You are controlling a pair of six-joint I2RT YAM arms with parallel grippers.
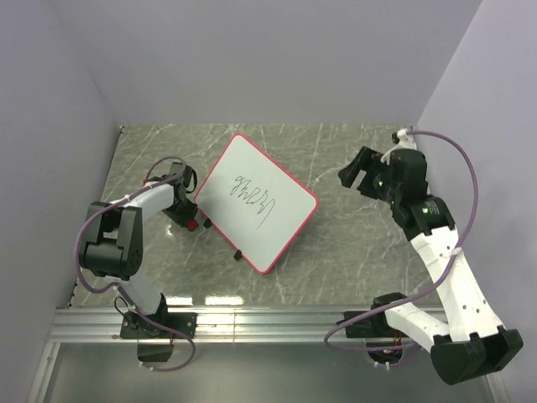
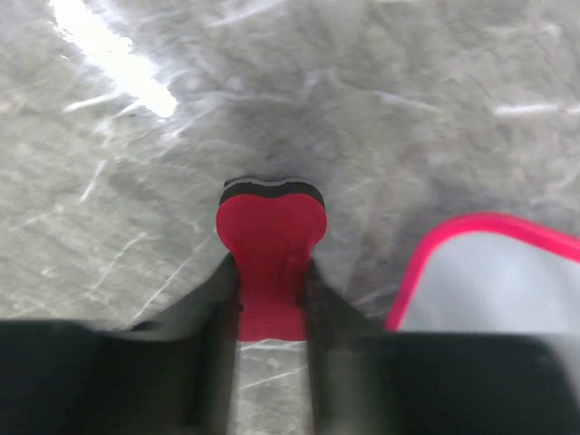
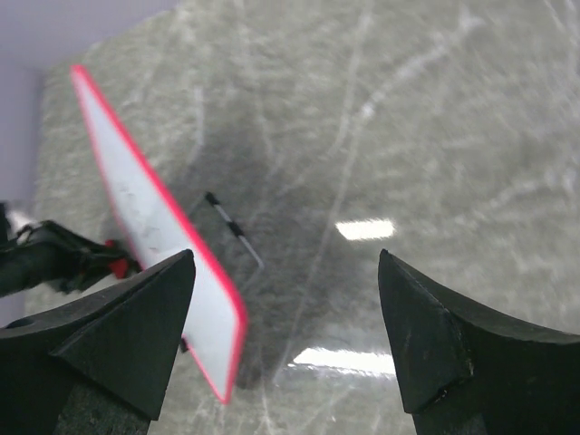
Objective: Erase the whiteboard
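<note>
The whiteboard (image 1: 258,201) lies at an angle mid-table, white with a red-pink frame and a black scribble (image 1: 254,195) at its centre. Its corner shows in the left wrist view (image 2: 507,290), and it appears at a steep slant in the right wrist view (image 3: 154,227). Just off the board's left edge, my left gripper (image 1: 189,220) (image 2: 270,276) is shut on the narrow part of a red-and-black eraser (image 2: 272,227) (image 1: 193,224) that rests on the table. My right gripper (image 1: 352,175) (image 3: 285,258) hangs open above the table right of the board, holding nothing.
The table is grey marble (image 1: 336,252), enclosed by pale walls at the back and both sides. A thin black-and-white stick (image 3: 234,228) lies on the table under the board's raised edge. A metal rail (image 1: 268,319) runs along the near edge by the arm bases.
</note>
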